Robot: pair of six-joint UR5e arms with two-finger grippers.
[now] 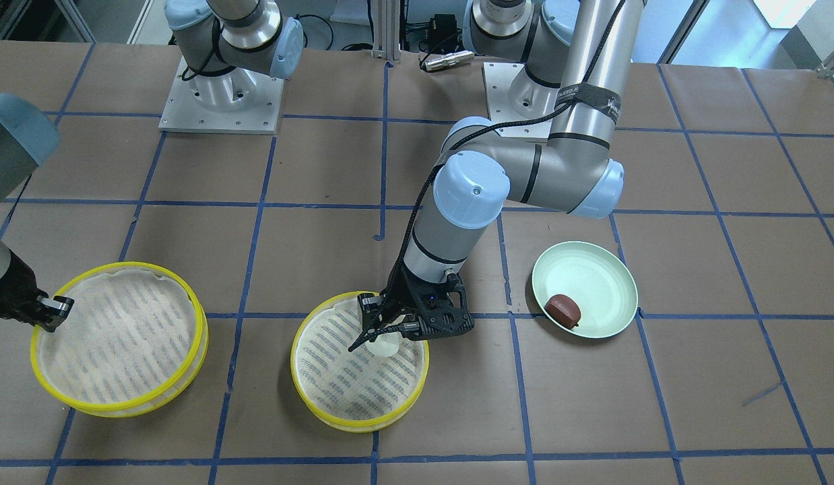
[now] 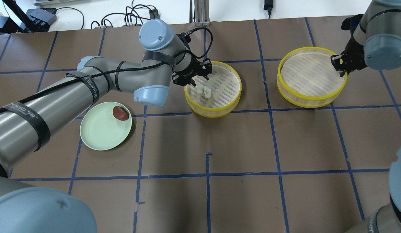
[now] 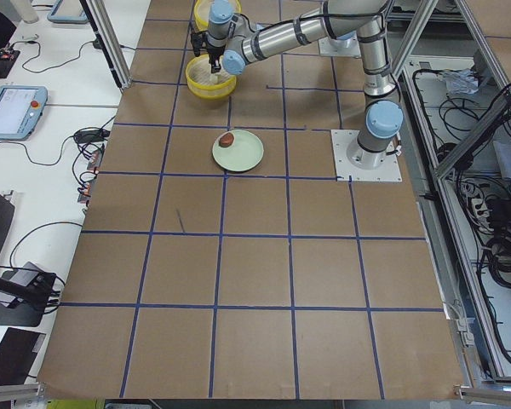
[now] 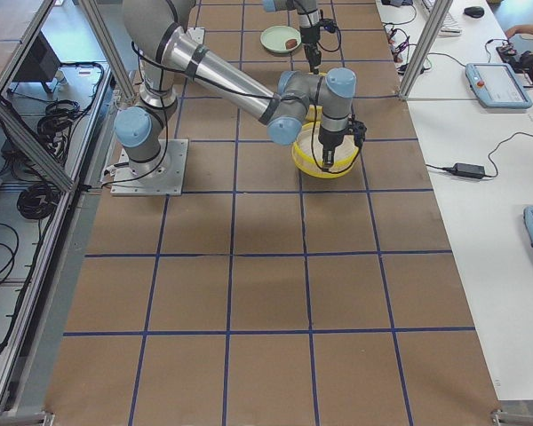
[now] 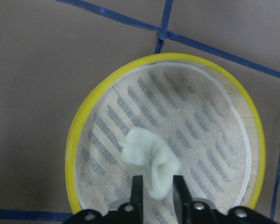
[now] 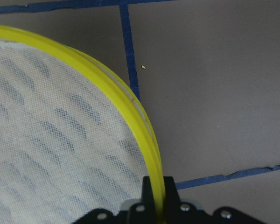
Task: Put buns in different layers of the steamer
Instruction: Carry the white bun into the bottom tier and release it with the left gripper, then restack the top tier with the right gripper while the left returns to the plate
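My left gripper (image 1: 373, 340) is opening above the white bun (image 5: 149, 161) inside the middle steamer layer (image 2: 213, 110), near the rim on the plate's side. In the left wrist view the fingers (image 5: 137, 185) are apart, with the bun free below them. My right gripper (image 2: 339, 66) is shut on the yellow rim of the other steamer layer (image 2: 304, 103); the right wrist view shows the rim (image 6: 116, 88) between the fingers. The reddish-brown bun (image 2: 120, 113) lies on the pale green plate (image 2: 100, 132).
My right gripper holds the other steamer layer up in the air; the middle one stands on the brown table with blue tape lines. The plate (image 1: 592, 283) sits beside the middle layer (image 1: 292, 364), under my left arm's elbow. The arm bases stand at the robot's edge of the table.
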